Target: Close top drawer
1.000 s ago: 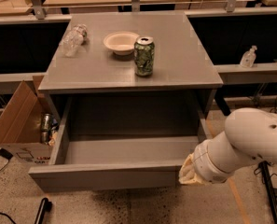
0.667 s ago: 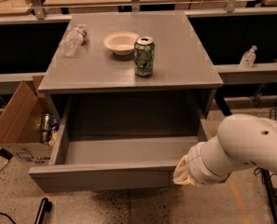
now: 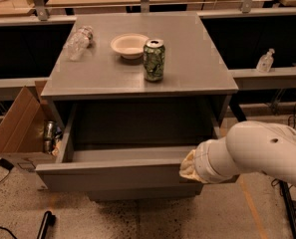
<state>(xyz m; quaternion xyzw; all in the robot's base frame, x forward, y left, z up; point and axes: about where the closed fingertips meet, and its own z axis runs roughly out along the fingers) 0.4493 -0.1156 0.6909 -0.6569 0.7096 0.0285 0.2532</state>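
The gripper [image 3: 188, 166] sat at the right end of the top drawer's [image 3: 112, 176] flat front panel, level with its upper edge. It appeared to be against the panel. Only its pale, cream-coloured end showed beyond the thick white arm [image 3: 257, 148], which reached in from the right, so whether it was released or clenched could not be told.

The top drawer stood pulled well out of the grey cabinet [image 3: 222, 108]. Its front panel ran leftward from the gripper, and its shallow grey inside lay open just behind and to the left of the gripper. Nothing could be made out inside it.

Down and far to the left of the gripper, a dark slim object [image 3: 45, 223] lay on the speckled floor [image 3: 152, 223]. Further left and a little beyond, an open cardboard box [image 3: 15, 121] stood beside the cabinet with a metal can [image 3: 49, 133] inside it.

Beyond and above the gripper was the cabinet top [image 3: 197, 68]. A green drink can [image 3: 153, 59] stood upright there, slightly left of the gripper's line. Just behind the can and to its left sat a pale shallow bowl [image 3: 129, 45], apart from it. Further left, a clear plastic bottle [image 3: 78, 43] lay on its side. Far off to the right, a small bottle [image 3: 265, 61] stood on a low ledge [image 3: 287, 73].
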